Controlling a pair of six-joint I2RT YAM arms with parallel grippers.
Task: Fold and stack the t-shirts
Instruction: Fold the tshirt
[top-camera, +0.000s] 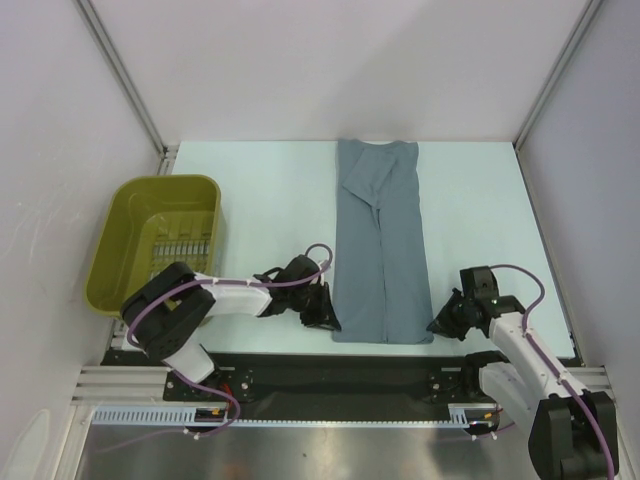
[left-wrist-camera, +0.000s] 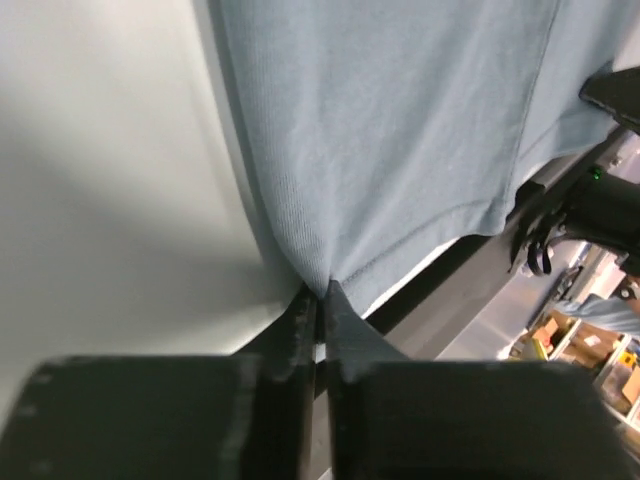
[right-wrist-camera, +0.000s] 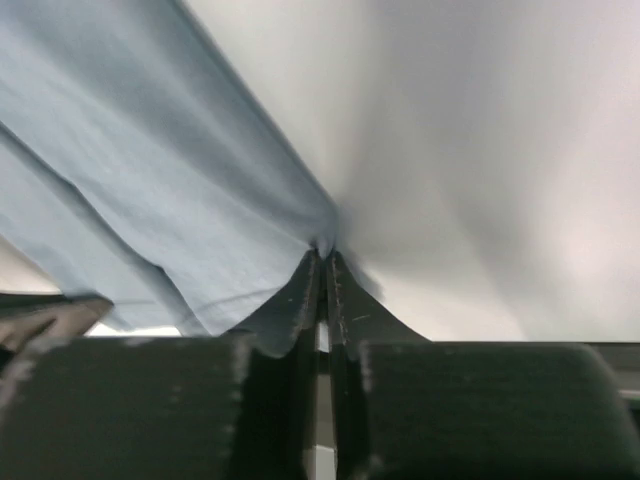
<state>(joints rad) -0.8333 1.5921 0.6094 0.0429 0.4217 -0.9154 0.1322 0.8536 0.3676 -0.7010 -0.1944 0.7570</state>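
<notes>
Far left: olive basket (top-camera: 118, 235) sits on the pale counter (top-camera: 260, 190), well apart from the cloth, w/ its near corner just beside the left arm (top-camera: 230, 290). That arm lies low across the counter, reaching rightward from its base.

Left end effector (left-wrist-camera: 322, 298): closed, fingers pressed together w/ only a hairline slit btwn them, gripping the near-left hem corner of the t-shirt (top-camera: 380, 240). In the wrist view the fabric bunches to a small peak right at the tips and the stitched hem runs off to the right.

Centre: the t-shirt, slate blue-grey, no print, lies flat on the counter as one long narrow strip, both sides folded inward, a seam line running down its middle. Collar end at the far edge of the counter, hem end at the near edge, approx. midway btwn the two arms.

Right end effector (right-wrist-camera: 323, 262): also closed, gripping the near-right hem corner; cloth gathers into a pinch at the tips and spreads away to the left, bare counter to the right.

Far right: right arm (top-camera: 520, 340) angles in from its base toward that corner, purple cable looping over it.
</notes>
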